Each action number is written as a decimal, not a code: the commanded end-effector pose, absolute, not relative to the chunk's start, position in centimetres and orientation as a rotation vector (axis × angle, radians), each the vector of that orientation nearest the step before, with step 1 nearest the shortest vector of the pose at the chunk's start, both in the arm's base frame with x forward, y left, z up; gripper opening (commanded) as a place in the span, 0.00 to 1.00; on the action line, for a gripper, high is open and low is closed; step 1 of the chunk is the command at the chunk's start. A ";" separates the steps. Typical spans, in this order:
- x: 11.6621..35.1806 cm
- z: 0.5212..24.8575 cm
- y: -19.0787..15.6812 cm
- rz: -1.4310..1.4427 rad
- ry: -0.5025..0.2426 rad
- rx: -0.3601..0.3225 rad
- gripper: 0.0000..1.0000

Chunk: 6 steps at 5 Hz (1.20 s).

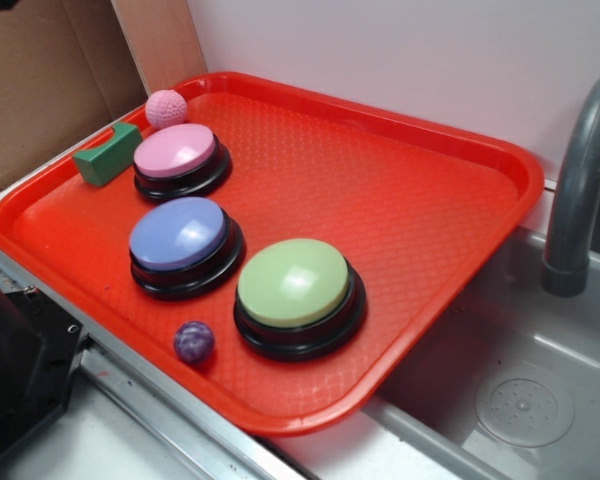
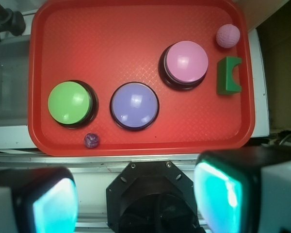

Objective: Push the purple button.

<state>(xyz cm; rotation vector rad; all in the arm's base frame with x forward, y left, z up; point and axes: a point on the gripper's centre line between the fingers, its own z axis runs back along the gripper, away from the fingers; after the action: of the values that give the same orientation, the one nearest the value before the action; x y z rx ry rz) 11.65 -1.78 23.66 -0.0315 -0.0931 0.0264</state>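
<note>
The purple button is sitting on the red tray between the green button and the pink button. The tool is hanging spread and empty at 6 o'clock, so it should be travelling toward 12 o'clock, then descending on the dome's centre (avoiding the small ball). Only the exterior view is showing the buttons' height.

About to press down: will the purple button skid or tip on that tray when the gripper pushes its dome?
Probably not tip: the purple button is squat, on a wide black base. A centred push should just depress it; the glossy dome could deflect an off-centre touch. The textured tray likely limits sliding.
</note>
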 end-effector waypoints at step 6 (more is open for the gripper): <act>19.2 9.5 -1.3 0.557 -0.027 -0.076 1.00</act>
<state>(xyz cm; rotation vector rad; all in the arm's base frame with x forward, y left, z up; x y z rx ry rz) 19.01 -1.86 9.04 -0.0668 -0.0015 0.5574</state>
